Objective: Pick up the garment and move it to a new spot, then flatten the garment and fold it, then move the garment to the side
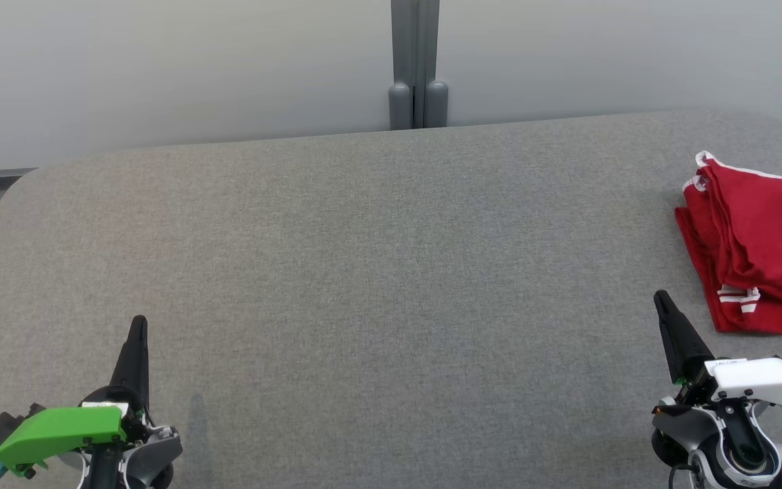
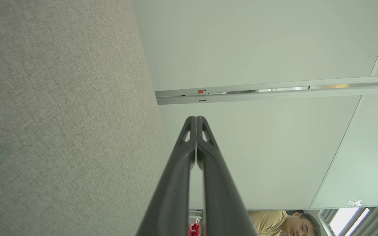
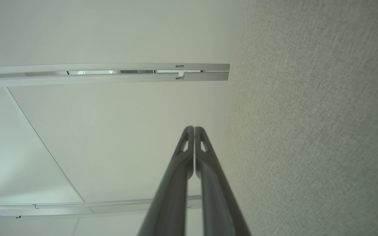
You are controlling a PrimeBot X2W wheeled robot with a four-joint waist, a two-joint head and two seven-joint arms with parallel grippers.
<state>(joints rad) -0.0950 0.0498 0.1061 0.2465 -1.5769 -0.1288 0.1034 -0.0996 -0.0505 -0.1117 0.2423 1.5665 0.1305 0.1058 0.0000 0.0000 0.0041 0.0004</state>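
A red garment (image 1: 757,251) with white trim lies folded in a stack at the right edge of the grey fabric table (image 1: 377,272). My right gripper (image 1: 662,299) is shut and empty at the lower right, its tips a short way left of the garment's near corner. At the lower left my left gripper (image 1: 138,322) is shut with nothing in it, far from the garment. The left wrist view has the two fingertips (image 2: 196,119) pressed together, and a sliver of something red beyond the table between the fingers low down. The right wrist view shows that gripper (image 3: 194,128) closed tip to tip.
A pale partition wall with a grey post (image 1: 417,64) runs behind the table's far edge. A person in a yellow top (image 2: 276,223) is at the bottom of the left wrist view, beyond the table.
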